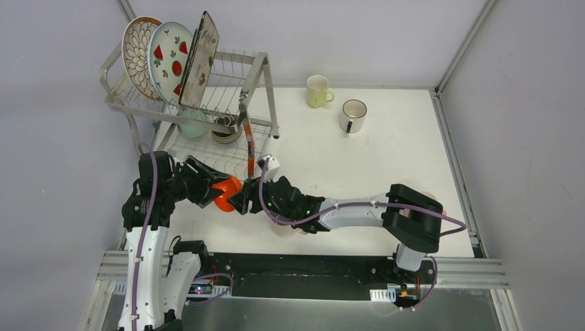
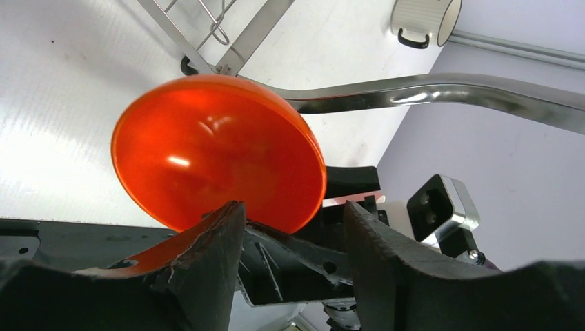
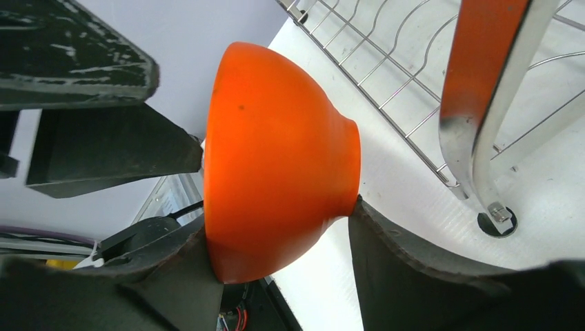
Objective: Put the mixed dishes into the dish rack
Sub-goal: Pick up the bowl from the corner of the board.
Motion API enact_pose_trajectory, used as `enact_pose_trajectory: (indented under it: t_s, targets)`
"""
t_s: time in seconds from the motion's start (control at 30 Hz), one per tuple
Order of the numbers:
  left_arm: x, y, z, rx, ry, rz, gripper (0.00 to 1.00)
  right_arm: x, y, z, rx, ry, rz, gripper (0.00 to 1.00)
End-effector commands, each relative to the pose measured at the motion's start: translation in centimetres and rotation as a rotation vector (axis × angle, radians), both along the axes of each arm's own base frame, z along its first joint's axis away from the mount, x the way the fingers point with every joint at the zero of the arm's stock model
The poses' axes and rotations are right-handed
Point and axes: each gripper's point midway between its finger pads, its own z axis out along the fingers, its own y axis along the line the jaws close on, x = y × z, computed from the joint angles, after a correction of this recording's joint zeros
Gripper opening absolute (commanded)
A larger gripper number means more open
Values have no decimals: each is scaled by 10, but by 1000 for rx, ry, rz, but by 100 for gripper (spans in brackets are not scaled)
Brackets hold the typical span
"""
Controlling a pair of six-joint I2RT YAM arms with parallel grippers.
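One glossy orange bowl (image 3: pixel 276 158), round, footed, on its side

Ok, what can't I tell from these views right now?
- Top view: orange bowl mostly covered by left end effector and right end effector.
- Left wrist view: bowl's lower rim runs behind a finger; contact unclear.
- Top view: mint bowl and brown bowl partly hidden under the dish rack's upper tier and plates.
- Left wrist view: a mug cut off by the top edge.
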Motion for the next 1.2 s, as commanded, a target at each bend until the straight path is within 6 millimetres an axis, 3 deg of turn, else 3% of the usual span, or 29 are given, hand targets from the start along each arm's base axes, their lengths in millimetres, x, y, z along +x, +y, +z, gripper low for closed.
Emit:
enact_pose_trajectory:
  t_s: [0.0,0.17,0.3,0.6,0.83,1.17]
  targets:
    - [2,-5,24,9,-83,-47,59,2,-6,72,186,-53,-17,36]
    - [0,-7,30,22,-107,-67,76,1,-22,73,180,-64,-32,35]
    - [-1,-11,30,6,-101,-81,80,2,-40,73,157,-78,-62,35]
    - [0,-8,26,30,-103,-76,81,3,-88,87,127,-143,-130,35]
    - [8,-2,1,59,-76,-50,80,9,-133,93,91,-190,-221,34]
    - [33,-4,-18,66,-125,-83,75,38,-183,108,-10,-312,-356,34]
